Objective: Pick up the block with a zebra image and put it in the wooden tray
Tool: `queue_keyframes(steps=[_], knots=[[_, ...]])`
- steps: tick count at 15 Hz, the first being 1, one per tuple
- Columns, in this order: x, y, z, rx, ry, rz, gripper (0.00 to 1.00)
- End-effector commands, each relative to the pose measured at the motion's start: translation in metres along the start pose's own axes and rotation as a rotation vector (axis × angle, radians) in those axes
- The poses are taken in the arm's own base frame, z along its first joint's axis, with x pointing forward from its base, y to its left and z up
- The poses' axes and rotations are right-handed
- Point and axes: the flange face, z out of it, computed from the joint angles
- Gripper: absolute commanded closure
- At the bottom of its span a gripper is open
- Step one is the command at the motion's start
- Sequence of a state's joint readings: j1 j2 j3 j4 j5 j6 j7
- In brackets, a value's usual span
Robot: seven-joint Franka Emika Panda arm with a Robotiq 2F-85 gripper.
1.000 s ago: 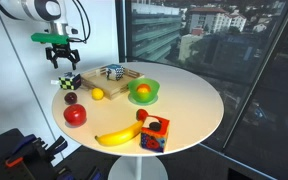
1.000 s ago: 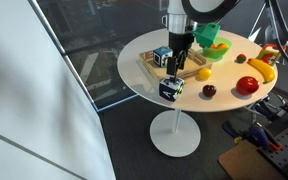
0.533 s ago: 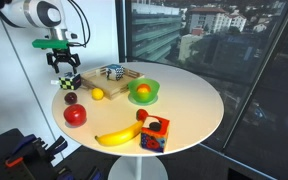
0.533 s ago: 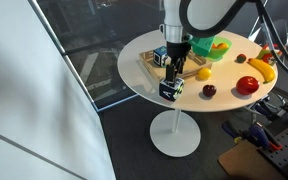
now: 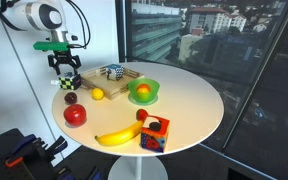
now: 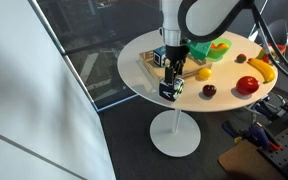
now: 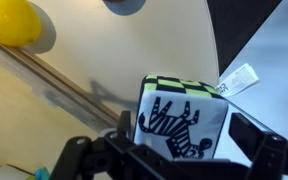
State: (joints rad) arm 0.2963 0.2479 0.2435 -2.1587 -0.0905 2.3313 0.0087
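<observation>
The block with a zebra image (image 7: 184, 125) is a small cube with a green-checked side. It sits at the round table's edge, in both exterior views (image 5: 66, 83) (image 6: 171, 89). My gripper (image 5: 62, 66) (image 6: 175, 68) hangs just above it, open. In the wrist view the two fingers (image 7: 187, 132) straddle the block with small gaps on both sides. The wooden tray (image 5: 88, 81) (image 6: 189, 70) lies right beside the block, farther in on the table.
A black-and-white object with blue patches (image 5: 111, 71) lies in the tray. On the table are a lemon (image 5: 97, 94), a dark plum (image 5: 71, 98), a red apple (image 5: 75, 115), a banana (image 5: 119, 135), a green bowl (image 5: 142, 92) and a red and blue cube (image 5: 154, 133).
My gripper has come down a little toward the zebra block. The block has not moved.
</observation>
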Motion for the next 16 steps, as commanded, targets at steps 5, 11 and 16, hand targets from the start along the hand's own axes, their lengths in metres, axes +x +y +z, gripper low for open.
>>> queue_keyframes(steps=[5, 11, 16], knots=[[0.011, 0.0, 0.004, -0.015, 0.033, 0.02, 0.0], [0.013, 0.0, 0.016, -0.01, 0.018, 0.021, 0.0], [0.013, 0.001, 0.02, -0.004, 0.003, 0.015, 0.34]])
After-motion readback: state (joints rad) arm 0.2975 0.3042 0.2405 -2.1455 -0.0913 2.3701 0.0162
